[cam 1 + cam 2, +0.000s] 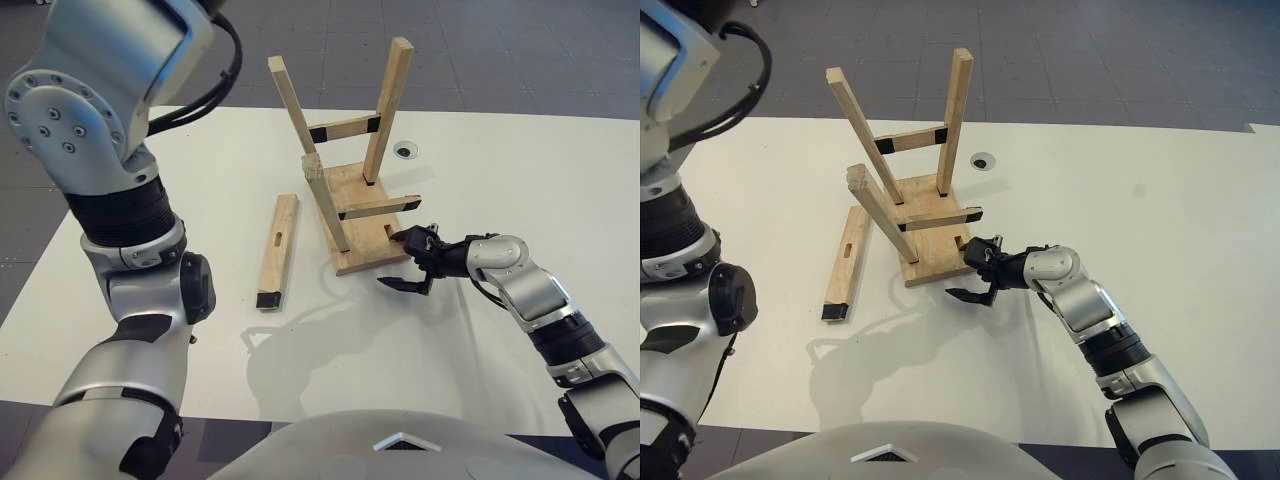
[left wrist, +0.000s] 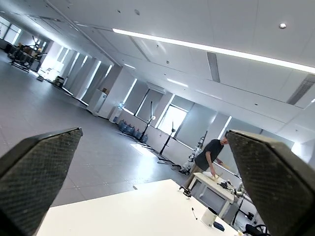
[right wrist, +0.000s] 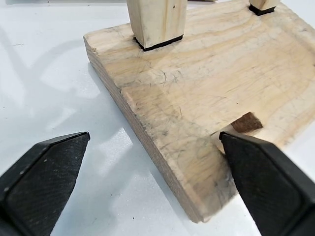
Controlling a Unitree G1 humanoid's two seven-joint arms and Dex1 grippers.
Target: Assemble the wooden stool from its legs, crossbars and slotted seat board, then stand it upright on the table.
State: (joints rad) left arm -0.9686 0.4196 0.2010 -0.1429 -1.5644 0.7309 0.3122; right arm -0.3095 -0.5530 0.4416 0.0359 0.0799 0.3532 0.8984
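Note:
The slotted seat board lies upside down on the white table. Three legs stand in it: two far ones and a leaning near one. A crossbar with black ends joins the far two; another is fixed only to the near one, its right end free. A fourth leg lies loose on the table, left of the board. My right gripper is open at the board's near right corner, one finger over the empty slot, the other above the tabletop in front. My left gripper is open, raised high and pointing out into the room.
A small round hole sits in the table behind the stool. The white tabletop stretches right of the stool, and its far edge runs close behind. My left arm rises at the left side.

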